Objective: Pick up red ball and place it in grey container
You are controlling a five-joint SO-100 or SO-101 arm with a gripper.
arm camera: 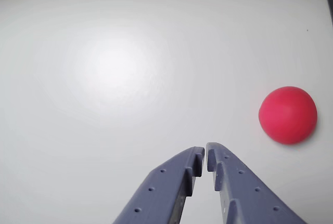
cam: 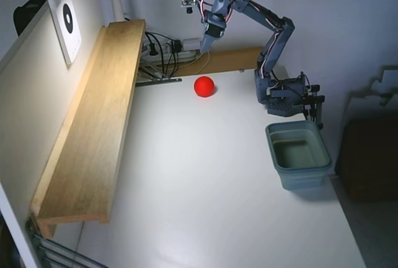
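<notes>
The red ball [cam: 204, 86] rests on the white table near its far edge. In the wrist view the red ball [arm camera: 287, 115] lies to the right of the fingers, apart from them. My gripper [cam: 204, 46] hangs in the air above and a little in front of the ball, pointing down. Seen from the wrist, the gripper [arm camera: 204, 154] is shut with its tips almost touching and nothing between them. The grey container [cam: 298, 154] stands at the table's right edge, well away from ball and gripper, and holds nothing.
A long wooden shelf [cam: 93, 125] runs along the left side. Cables and a power strip [cam: 165, 50] lie at the back. The arm's base [cam: 283, 94] is clamped just behind the container. The table's right edge runs close beside the tub.
</notes>
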